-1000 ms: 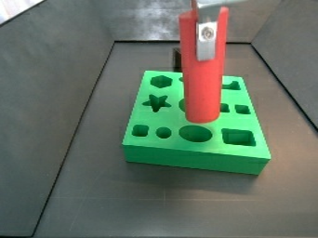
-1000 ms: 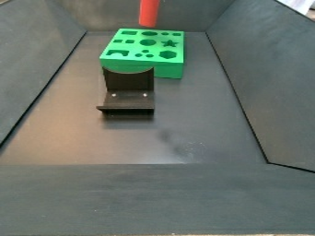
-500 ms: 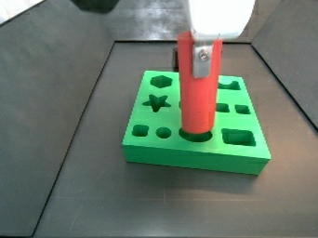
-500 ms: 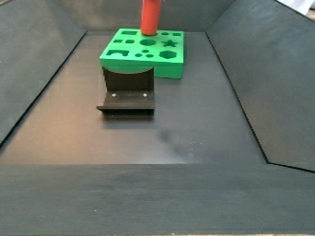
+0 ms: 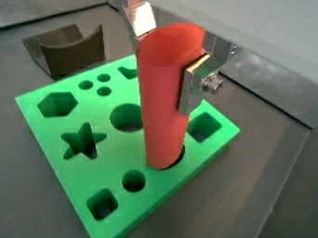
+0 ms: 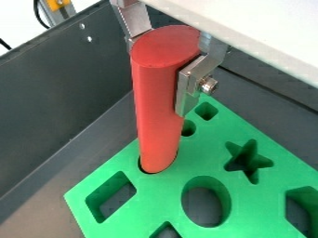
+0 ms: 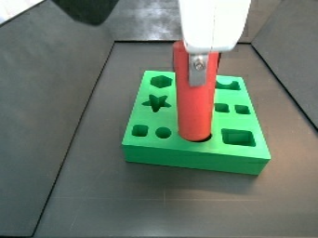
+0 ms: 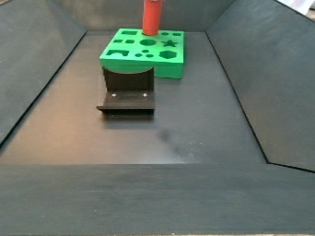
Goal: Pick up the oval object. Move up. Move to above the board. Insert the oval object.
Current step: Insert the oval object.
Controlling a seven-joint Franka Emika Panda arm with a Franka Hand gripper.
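Insertion is the step in hand: the oval object (image 5: pixel 168 98) stands upright with its lower end already inside a hole of the board (image 5: pixel 74 177), as both wrist views and a side view (image 7: pixel 194 93) show. The gripper (image 6: pixel 168 42) is clamped on the rod's upper part, its silver fingers (image 5: pixel 196 79) pressed flat against the red sides, so it is closed on the piece and not free. Most of the rod rises above the green slab, so I judge the seating only begun. In a side view the board (image 8: pixel 142 53) lies on the dark surface (image 8: pixel 185 129) just beyond the fixture (image 8: pixel 127 95), with the rod (image 8: pixel 150 16) rising from it.

Next, the move calls for a straight push down along the rod's own axis, keeping it upright so the oval section does not bind on the hole's rim. Only once the rod stops sinking should the gripper let go and lift clear. How deep the hole runs cannot be told.
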